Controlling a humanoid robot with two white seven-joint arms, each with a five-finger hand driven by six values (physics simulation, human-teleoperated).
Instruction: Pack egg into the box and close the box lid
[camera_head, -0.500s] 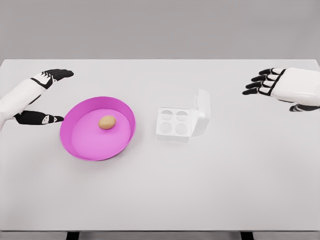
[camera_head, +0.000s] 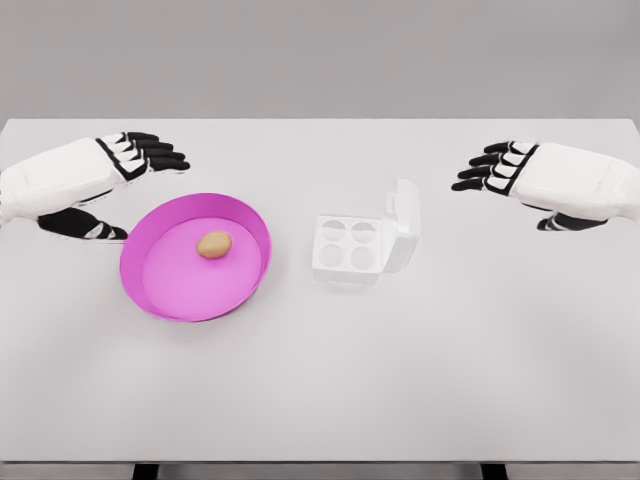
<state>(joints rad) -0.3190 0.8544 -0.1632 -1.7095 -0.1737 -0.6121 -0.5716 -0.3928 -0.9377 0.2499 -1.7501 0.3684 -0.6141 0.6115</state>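
- Head view: a white table (camera_head: 320, 380) fills most of the picture, with a plain grey wall behind it.
- A round pink bowl (camera_head: 160, 300) sits on the table left of the middle, its rim raised all around.
- The egg (camera_head: 214, 245), light brown and lying on its side, rests inside the pink bowl, a little up and right of the bowl's centre. Nothing touches it.
- The box (camera_head: 348, 247) is a small white carton just right of the bowl and apart from it, near the middle of the table. Four round cups show in its tray, and all four are bare.
- The box lid (camera_head: 403, 225) stands up open along the tray's right side, hinged there and tilted slightly away.
- The left hand (camera_head: 110, 175) comes in from the left edge and hovers above and to the left of the bowl. Its black fingers (camera_head: 155, 152) are stretched out and spread, pointing right, with the thumb held apart below; it holds nothing.
- The right hand (camera_head: 540, 180) comes in from the right edge, well apart from the box, up and to its right. Its fingers (camera_head: 485, 168) are extended and loosely spread, pointing left toward the middle, and it grasps nothing.
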